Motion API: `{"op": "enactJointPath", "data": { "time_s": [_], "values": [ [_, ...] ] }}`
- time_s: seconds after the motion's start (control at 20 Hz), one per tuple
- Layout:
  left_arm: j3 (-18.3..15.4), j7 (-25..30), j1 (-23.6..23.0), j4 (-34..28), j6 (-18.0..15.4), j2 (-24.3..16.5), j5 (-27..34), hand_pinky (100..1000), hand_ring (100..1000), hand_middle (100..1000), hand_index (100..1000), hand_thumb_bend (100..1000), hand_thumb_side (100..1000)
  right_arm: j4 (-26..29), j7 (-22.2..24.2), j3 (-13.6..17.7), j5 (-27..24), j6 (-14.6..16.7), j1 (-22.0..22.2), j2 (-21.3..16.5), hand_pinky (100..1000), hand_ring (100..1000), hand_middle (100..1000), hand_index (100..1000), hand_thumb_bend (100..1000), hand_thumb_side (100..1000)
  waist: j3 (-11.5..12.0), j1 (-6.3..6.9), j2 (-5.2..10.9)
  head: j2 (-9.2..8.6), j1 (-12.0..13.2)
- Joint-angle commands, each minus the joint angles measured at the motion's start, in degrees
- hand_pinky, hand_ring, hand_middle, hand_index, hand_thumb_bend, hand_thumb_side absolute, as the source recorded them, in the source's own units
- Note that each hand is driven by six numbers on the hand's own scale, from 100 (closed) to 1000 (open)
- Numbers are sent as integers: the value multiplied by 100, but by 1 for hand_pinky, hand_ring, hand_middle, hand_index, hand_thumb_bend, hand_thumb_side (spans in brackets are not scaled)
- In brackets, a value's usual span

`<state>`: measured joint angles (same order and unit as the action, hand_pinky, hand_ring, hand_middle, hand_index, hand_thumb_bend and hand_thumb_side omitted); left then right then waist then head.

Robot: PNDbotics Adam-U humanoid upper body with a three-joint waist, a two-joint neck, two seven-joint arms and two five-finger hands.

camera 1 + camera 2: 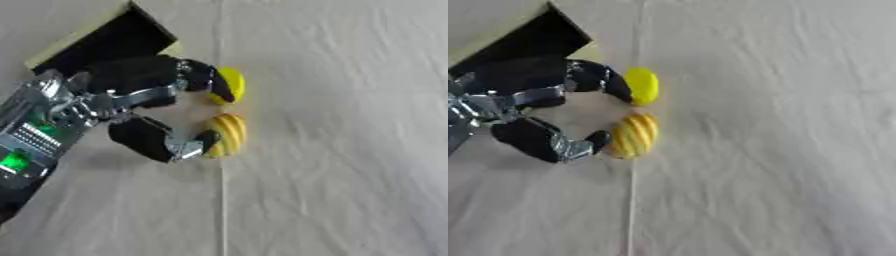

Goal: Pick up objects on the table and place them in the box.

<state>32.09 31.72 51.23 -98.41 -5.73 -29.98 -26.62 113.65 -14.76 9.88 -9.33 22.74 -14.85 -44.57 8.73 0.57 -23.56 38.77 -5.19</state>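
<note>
My left hand (122, 97) reaches in from the left, its fingers (199, 76) and thumb (162, 142) spread wide apart. A plain yellow rounded object (233, 84) lies at the fingertips, which hover above its left side. A yellow object with paler stripes (227, 135) lies just below it, and the thumb tip hovers above its left edge. Only bare cloth shows between thumb and fingers, so neither object is enclosed. The box (118, 40), with a dark inside and a pale rim, sits at the upper left, right behind the hand. My right hand does not show.
A cream cloth (350, 150) covers the table, with a seam running down under the two yellow objects. My left forearm (39, 135) fills the left edge. The cloth stretches wide to the right and below.
</note>
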Motion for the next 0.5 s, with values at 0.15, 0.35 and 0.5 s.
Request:
{"op": "enactJointPath", "data": {
  "time_s": [0.15,0.35,0.5],
  "values": [
    [5,-107,81,430,-241,89,-598,888,879,813,865,249,630,94,57,31,-46,-23,-36,-65,914,833,706,812,100,618,-19,-7,135,-26,16],
    [35,-116,108,616,-347,182,-857,889,880,814,875,257,623,94,85,18,-67,-42,-35,-35,915,832,703,810,100,619,-20,-9,133,-27,44],
    [54,-78,99,652,-390,205,-910,887,879,812,874,260,646,94,77,26,-85,-54,-34,-15,916,832,702,810,100,620,-21,-10,128,-30,65]
  ]
}}
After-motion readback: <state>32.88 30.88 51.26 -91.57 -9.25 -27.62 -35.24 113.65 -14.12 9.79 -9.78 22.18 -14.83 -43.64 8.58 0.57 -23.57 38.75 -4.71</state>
